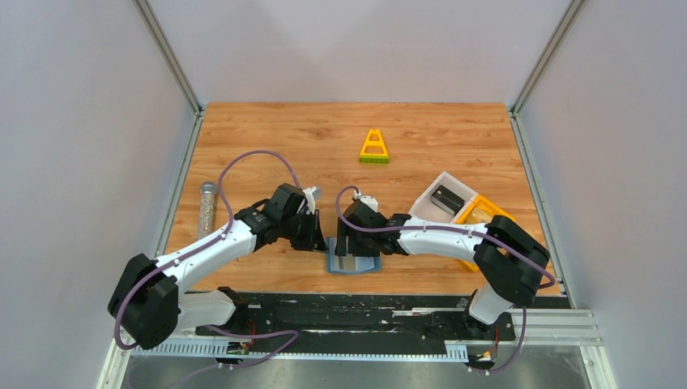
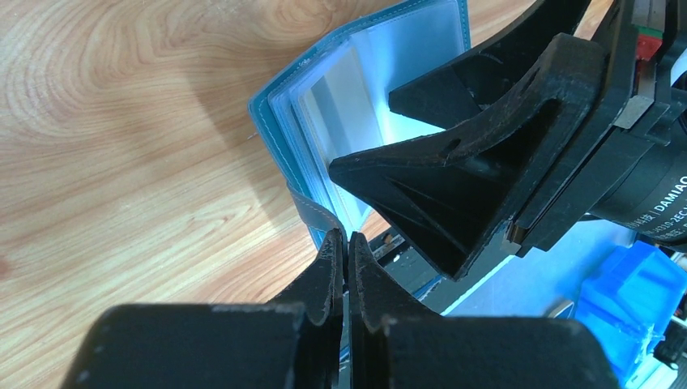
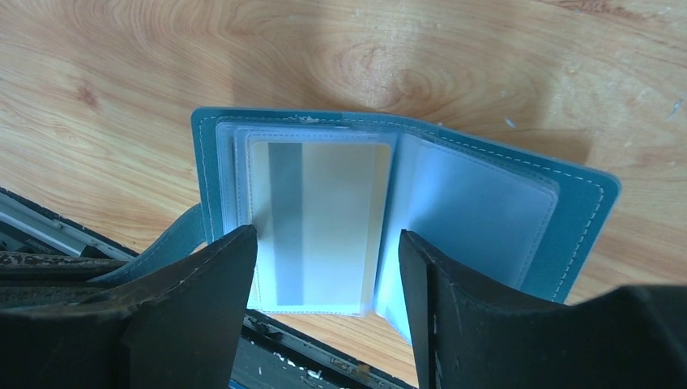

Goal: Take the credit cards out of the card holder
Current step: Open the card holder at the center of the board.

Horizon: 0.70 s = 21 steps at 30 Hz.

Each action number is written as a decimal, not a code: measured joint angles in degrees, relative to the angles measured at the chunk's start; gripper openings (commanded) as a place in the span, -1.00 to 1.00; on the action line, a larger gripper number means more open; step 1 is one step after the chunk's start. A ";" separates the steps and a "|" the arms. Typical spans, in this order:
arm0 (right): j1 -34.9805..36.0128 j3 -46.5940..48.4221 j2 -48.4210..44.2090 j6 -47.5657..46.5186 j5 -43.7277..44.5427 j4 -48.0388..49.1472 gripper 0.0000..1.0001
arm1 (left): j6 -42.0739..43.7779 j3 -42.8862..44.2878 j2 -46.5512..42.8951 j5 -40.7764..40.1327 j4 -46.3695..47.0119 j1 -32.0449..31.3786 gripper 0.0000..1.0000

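Holder [image 3: 579, 211] lies open on the worktop [image 1: 283, 138], right at its near edge, between my two arms. It is slate blue, with clear sleeves fanned up inside. My left jaws are clenched on the holder's small tab [image 2: 312, 212], which curves from the cover's edge into their tips. My right jaws are released and grasp nothing. From the right wrist I see one finger [image 3: 198, 316] on each side of the left-hand sleeve, and I cannot tell whether they touch it. A card [image 3: 324, 219] sits inside that sleeve, pale with a grey stripe down it. The right-hand sleeve looks frosted and I cannot make out what it holds. Off to the right stands a white bin [image 1: 425, 207] with a dark flat thing in it, and a yellow bin [image 1: 468, 215] touches it. A yellow triangle [image 1: 373, 147] sits farther back, and a tube [image 1: 207, 209] lies near the left edge.
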 measured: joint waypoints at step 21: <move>0.00 0.02 0.33 0.59 0.98 -0.79 0.27 | 0.22 0.00 0.00 -0.50 -0.46 0.00 -1.00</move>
